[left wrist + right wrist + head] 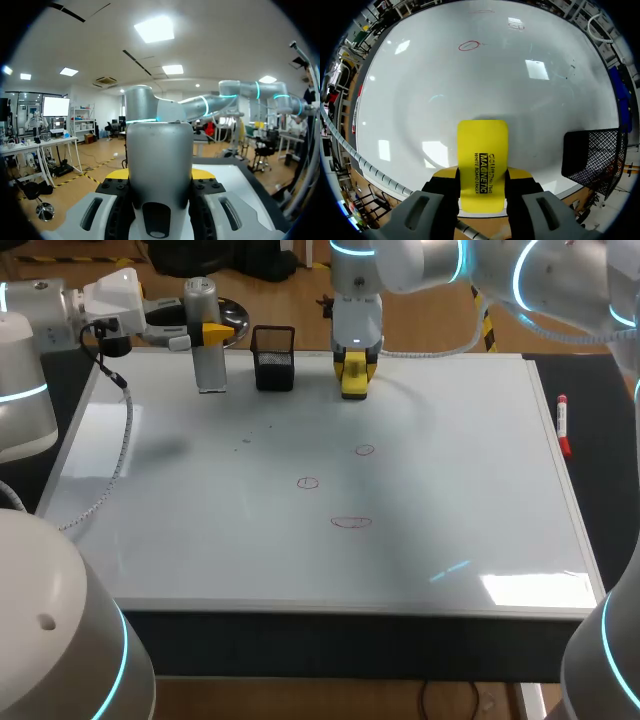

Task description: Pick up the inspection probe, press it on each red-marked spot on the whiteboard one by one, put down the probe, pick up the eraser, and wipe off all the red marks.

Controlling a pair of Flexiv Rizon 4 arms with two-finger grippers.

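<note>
The inspection probe point(207, 340), a grey cylinder, is held upright above the whiteboard's point(470, 480) far left corner, and my left gripper point(214, 334) is shut on it from the side. In the left wrist view the probe point(160, 165) fills the gap between the fingers. My right gripper point(354, 378) is at the far edge of the board, pointing down, with its fingers against both sides of the yellow eraser point(353, 380). The eraser point(482, 160) lies on the board between the yellow tips. Three red marks point(364, 450) point(308, 482) point(351, 522) are drawn mid-board; one red mark point(469, 46) lies ahead of the right gripper.
A black mesh holder point(273, 358) stands between the two grippers at the far edge; it also shows beside the right gripper point(592, 157). A red marker point(563, 425) lies off the board's right edge.
</note>
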